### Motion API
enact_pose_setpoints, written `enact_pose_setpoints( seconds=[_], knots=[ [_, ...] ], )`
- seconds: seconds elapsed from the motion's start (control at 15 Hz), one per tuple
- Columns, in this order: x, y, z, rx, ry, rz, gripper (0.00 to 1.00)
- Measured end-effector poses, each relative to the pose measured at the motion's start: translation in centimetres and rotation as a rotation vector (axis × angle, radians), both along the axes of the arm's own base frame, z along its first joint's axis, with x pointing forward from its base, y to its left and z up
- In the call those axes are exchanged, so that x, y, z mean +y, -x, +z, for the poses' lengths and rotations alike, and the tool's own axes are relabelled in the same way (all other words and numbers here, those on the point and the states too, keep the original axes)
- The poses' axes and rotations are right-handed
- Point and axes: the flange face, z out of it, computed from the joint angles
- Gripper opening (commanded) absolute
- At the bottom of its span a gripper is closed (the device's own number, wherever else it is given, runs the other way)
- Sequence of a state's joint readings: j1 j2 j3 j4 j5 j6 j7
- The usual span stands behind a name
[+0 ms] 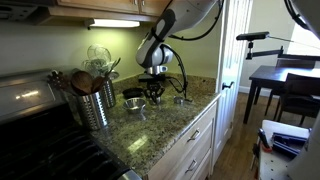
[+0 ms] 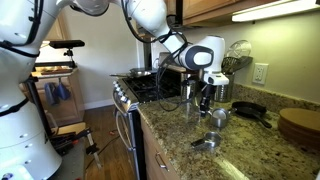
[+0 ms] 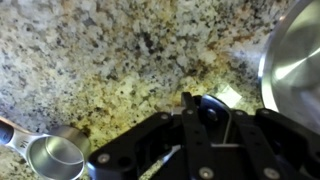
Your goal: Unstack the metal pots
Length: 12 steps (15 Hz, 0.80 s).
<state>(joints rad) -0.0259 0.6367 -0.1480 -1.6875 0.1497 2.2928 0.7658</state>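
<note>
Counter: speckled granite, tan and black, polished and flat. It gives a hard, level bed for loose steelware. Stove at one end, dark top.

Arm: white, bent down over mid-counter so the wrist looks nearly straight down at the stone. My guess is this pose suits a top-down pick.

Canister: ribbed steel, upright, holding wooden spoons. It stands near the stove, well apart from the work. Dark pan: shallow, matte, behind the work area.

Gripper: black linkages, low over bare granite, with a thin dark handle seen between the fingers. The claw is together.

Pots: round, shallow, mirror-bright steel, on the counter around the gripper.
- Wide pot: smooth curved rim, just beside the claw.
- Small pot: cup-like with a flat strip handle, open side up, lying apart on the other side.
- An exterior view shows another one sitting alone.

The pots appear spread out so that each can be reached singly. I cannot tell whether any nest remains.
</note>
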Motion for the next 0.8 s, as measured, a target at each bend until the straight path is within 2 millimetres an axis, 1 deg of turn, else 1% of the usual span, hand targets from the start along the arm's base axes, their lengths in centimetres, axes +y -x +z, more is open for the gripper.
enact_pose_setpoints(
  seconds=[0.8],
  knots=[
    [-0.34, -0.05, 0.68, -0.009, 0.006, -0.002, 0.07]
  ],
)
